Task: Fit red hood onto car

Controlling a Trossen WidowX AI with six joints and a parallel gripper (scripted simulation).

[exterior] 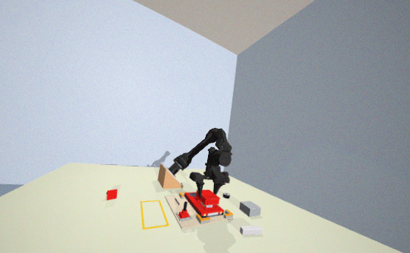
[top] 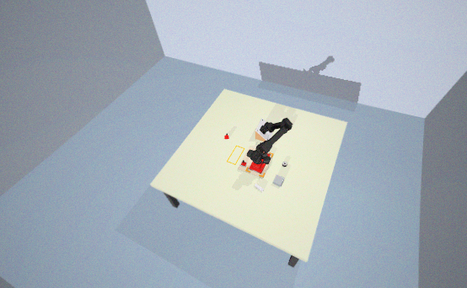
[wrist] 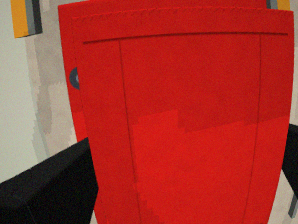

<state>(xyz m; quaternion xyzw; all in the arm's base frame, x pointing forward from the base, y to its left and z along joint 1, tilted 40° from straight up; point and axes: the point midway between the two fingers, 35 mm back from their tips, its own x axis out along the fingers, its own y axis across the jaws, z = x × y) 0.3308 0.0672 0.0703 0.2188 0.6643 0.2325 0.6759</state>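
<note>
The red hood [exterior: 209, 198] [wrist: 195, 100] is between the fingers of my gripper [exterior: 208, 194] [wrist: 190, 141], which is shut on its two sides. The hood is roughly level above the deck of the red chassis [top: 254, 169] [exterior: 195, 203] [wrist: 67, 45]. In the exterior view the pale engine block [exterior: 209, 206] shows below the hood's front edge, so a gap seems to remain there. In the wrist view a round grey spot [wrist: 75, 78], perhaps a peg, shows beyond the hood's left edge. The hood hides the other pegs. The chassis lies in the jig [top: 242, 168] [exterior: 192, 222].
A red piece with a black stick [top: 244, 163] [exterior: 183, 214] stands on the jig board beside the chassis. A grey block [top: 278, 180] [exterior: 250, 208], a white block [top: 259, 187] [exterior: 251, 231] and a black round part [top: 285, 163] [exterior: 226, 195] are nearby. Another red piece [top: 227, 136] [exterior: 112, 194] stands farther off.
</note>
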